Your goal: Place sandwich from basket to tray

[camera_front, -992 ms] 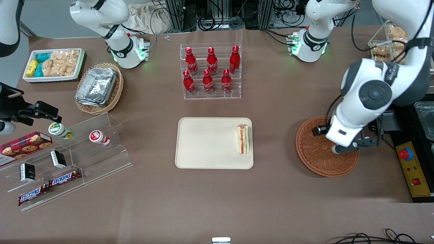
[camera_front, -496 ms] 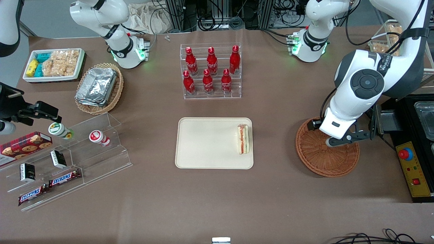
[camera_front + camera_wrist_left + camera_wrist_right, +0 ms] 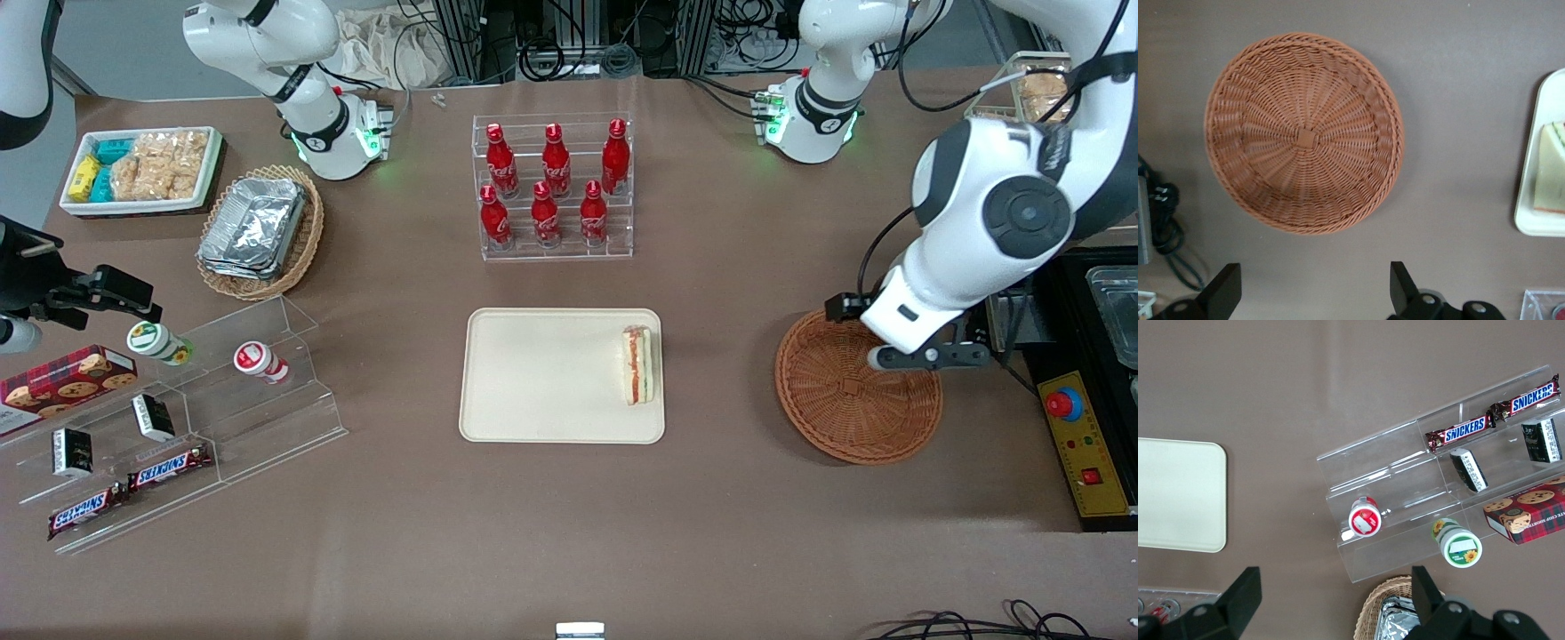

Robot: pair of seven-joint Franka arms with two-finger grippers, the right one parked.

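Observation:
The sandwich (image 3: pixel 638 364), a white wedge with a red and green filling, lies on the cream tray (image 3: pixel 542 378) at the tray's end nearest the basket. It also shows in the left wrist view (image 3: pixel 1550 170) on the tray (image 3: pixel 1531 220). The round reddish-brown wicker basket (image 3: pixel 845 400) is empty; in the left wrist view (image 3: pixel 1305 133) its whole inside shows bare. My left gripper (image 3: pixel 925 357) hangs above the basket's rim on the side toward the working arm's end. It is open and empty (image 3: pixel 1313 293).
A clear rack of red bottles (image 3: pixel 553 187) stands farther from the front camera than the tray. An acrylic stand with snacks (image 3: pixel 169 418), a tan basket of foil trays (image 3: pixel 258 229) and a white snack tray (image 3: pixel 142 169) lie toward the parked arm's end. A yellow control box (image 3: pixel 1085 444) sits beside the basket.
My left gripper has risen and shifted away from the front camera, from high over the basket's middle to above its rim. Sandwich, tray and basket have not moved.

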